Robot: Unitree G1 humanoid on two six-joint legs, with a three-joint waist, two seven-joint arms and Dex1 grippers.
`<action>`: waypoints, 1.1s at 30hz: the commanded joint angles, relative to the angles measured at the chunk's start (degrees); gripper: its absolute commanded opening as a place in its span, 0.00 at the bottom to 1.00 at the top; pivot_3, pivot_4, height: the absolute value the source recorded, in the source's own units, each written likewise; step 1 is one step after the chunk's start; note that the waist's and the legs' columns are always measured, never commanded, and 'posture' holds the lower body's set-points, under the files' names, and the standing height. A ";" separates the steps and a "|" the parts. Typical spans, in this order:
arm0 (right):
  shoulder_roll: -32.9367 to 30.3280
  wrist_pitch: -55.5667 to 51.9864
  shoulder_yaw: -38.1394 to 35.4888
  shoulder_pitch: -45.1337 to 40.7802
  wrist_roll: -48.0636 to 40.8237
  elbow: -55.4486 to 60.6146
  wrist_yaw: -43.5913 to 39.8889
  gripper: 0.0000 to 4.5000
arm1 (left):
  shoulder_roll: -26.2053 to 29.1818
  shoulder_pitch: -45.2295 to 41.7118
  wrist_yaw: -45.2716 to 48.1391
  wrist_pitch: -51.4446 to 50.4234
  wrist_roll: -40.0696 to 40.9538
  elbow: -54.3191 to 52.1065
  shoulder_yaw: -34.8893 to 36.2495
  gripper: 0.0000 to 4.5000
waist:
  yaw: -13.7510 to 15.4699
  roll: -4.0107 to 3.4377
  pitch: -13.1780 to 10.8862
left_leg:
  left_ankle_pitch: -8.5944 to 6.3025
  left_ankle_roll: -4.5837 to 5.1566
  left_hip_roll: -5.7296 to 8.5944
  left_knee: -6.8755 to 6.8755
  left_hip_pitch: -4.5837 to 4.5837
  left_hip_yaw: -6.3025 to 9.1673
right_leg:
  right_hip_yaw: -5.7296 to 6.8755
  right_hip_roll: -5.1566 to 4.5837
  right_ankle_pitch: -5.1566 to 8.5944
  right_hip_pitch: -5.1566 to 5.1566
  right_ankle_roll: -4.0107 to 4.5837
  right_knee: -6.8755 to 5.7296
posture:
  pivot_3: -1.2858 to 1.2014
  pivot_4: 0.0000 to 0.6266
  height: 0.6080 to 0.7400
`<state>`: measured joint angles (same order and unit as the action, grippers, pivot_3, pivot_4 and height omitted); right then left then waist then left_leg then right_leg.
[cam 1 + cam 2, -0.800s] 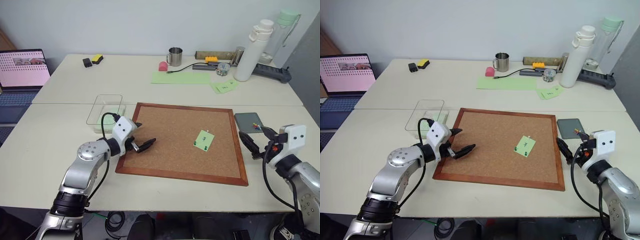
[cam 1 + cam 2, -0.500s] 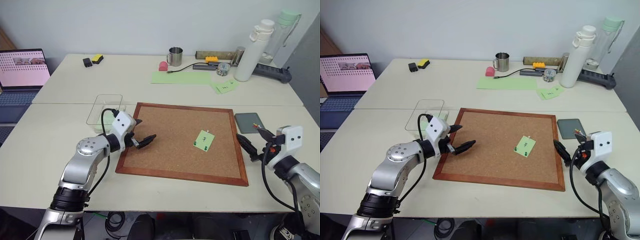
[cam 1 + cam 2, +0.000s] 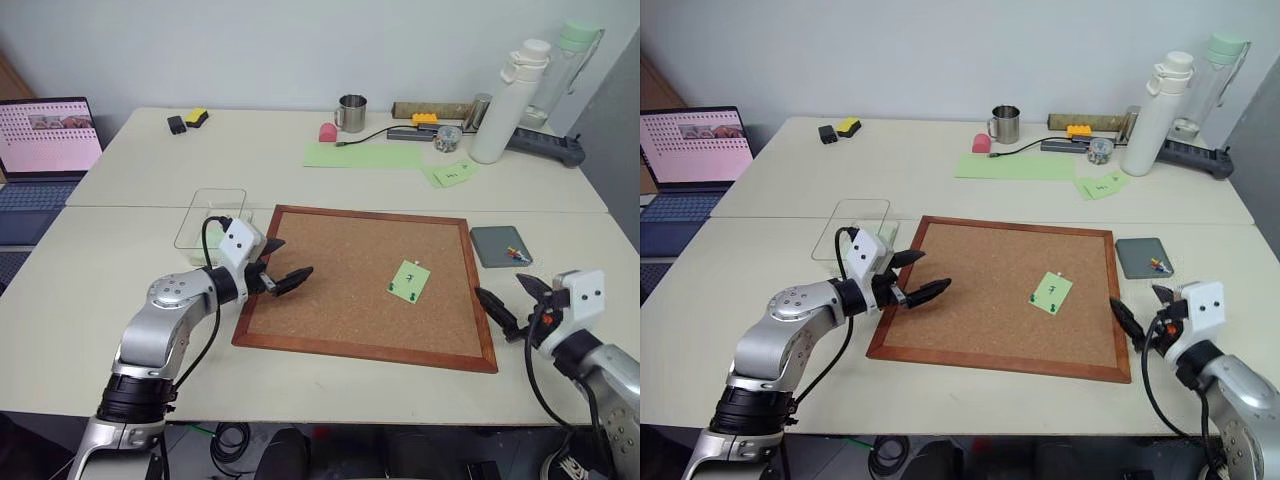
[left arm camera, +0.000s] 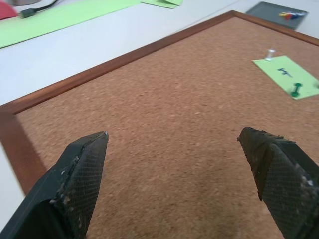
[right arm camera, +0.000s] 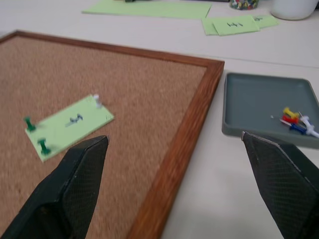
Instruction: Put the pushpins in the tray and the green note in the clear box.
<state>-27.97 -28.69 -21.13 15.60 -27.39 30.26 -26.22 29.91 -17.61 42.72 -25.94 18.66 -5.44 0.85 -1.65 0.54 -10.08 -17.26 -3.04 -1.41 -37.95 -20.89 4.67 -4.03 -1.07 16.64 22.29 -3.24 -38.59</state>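
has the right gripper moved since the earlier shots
Yes. The right gripper has drawn back toward the robot: earlier it was level with the grey tray, now it sits slightly nearer and lower, beside the middle of the corkboard's right edge. It is open and empty.

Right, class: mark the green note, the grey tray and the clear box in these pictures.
green note [image 3: 408, 279], left eye view, the middle of the sheet.
grey tray [image 3: 1137, 257], right eye view, its bare floor.
clear box [image 3: 196, 215], left eye view, its left wall.

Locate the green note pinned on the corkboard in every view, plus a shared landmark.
Left eye: green note, right of board centre.
Right eye, same spot.
Left wrist, far side of cork.
Right wrist, near the frame.
Landmark: grey tray beyond the corkboard edge.
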 commanded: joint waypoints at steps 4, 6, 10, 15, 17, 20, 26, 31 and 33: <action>3.60 6.46 1.20 2.76 3.84 2.34 1.76 1.00 | -3.55 6.90 -5.44 3.08 -0.48 -5.66 1.37 0.99 | -0.17 0.00 0.00 | 0.00 0.00 -0.03 0.01 0.00 0.00 | -0.01 0.01 0.00 0.02 0.00 -0.01 | 0.52 0.24 1.00; 4.28 7.72 1.05 3.24 4.84 1.68 2.31 1.00 | -5.41 9.42 -7.93 4.96 -1.35 -6.84 1.40 0.99 | -0.11 0.00 0.00 | 0.00 0.00 -0.03 0.01 0.00 0.02 | 0.01 0.01 0.00 0.01 0.00 -0.01 | 0.52 0.24 1.00; 5.05 8.41 1.02 3.21 5.44 1.57 3.19 1.00 | -7.15 11.72 -10.89 7.49 -3.57 -7.79 1.13 0.99 | 0.15 -0.01 0.01 | 0.00 -0.01 0.00 0.00 0.00 0.01 | 0.00 -0.02 0.00 -0.01 0.00 0.01 | 0.52 0.24 1.00; 4.42 8.40 0.63 2.69 5.25 1.01 2.44 1.00 | -7.41 11.09 -11.19 7.03 -3.65 -8.09 0.63 0.99 | 0.13 -0.02 0.02 | 0.00 -0.01 0.01 -0.02 0.01 0.01 | 0.01 -0.02 0.00 -0.02 0.00 -0.02 | 0.52 0.24 1.00; 4.11 8.60 0.55 2.46 5.10 0.66 1.84 1.00 | -6.25 10.51 -9.60 6.89 -3.61 -8.26 0.05 0.99 | 0.10 -0.02 0.02 | 0.00 -0.01 0.01 -0.02 0.01 0.01 | 0.01 -0.02 0.00 -0.02 0.01 -0.02 | 0.52 0.24 1.00; 1.22 7.43 1.42 -0.06 3.17 -0.02 -2.11 1.00 | -1.60 6.49 -0.49 5.08 -0.93 -7.82 -2.06 0.96 | 0.09 -0.01 0.01 | 0.00 -0.01 0.01 -0.02 0.01 0.02 | 0.03 -0.01 0.00 -0.02 0.01 -0.03 | 0.52 0.24 1.00; -2.47 6.52 5.85 -8.90 1.18 -4.85 -8.53 1.00 | 0.45 -0.13 8.70 7.33 -0.57 -0.74 -5.79 0.72 | -0.13 -0.02 0.02 | 0.00 0.00 0.03 -0.01 0.04 -0.01 | 0.02 0.01 0.00 -0.03 0.01 -0.01 | 0.52 0.24 1.00; -1.95 7.42 11.89 -17.65 3.30 -11.53 -9.76 1.00 | -2.68 -4.89 9.58 10.49 -3.54 5.37 -9.47 0.47 | -0.14 0.02 -0.01 | 0.00 0.00 0.06 -0.08 0.02 0.01 | 0.03 -0.01 0.04 -0.03 0.05 -0.06 | 0.52 0.24 1.00; -0.63 7.96 13.81 -19.67 3.83 -13.19 -9.34 1.00 | -3.71 -5.54 9.57 10.66 -3.69 6.26 -9.99 0.37 | -0.08 0.01 -0.01 | 0.00 0.00 0.04 -0.04 0.02 0.03 | 0.06 0.00 0.05 -0.03 0.05 -0.05 | 0.52 0.24 1.00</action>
<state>-29.73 -22.08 -8.40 -2.88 -23.93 17.98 -35.38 26.74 -22.28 52.07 -16.59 15.22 0.53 -8.85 -1.73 0.55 -10.09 -17.27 -3.04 -1.39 -37.96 -20.88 4.71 -3.96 -1.05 16.69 22.29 -3.19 -38.62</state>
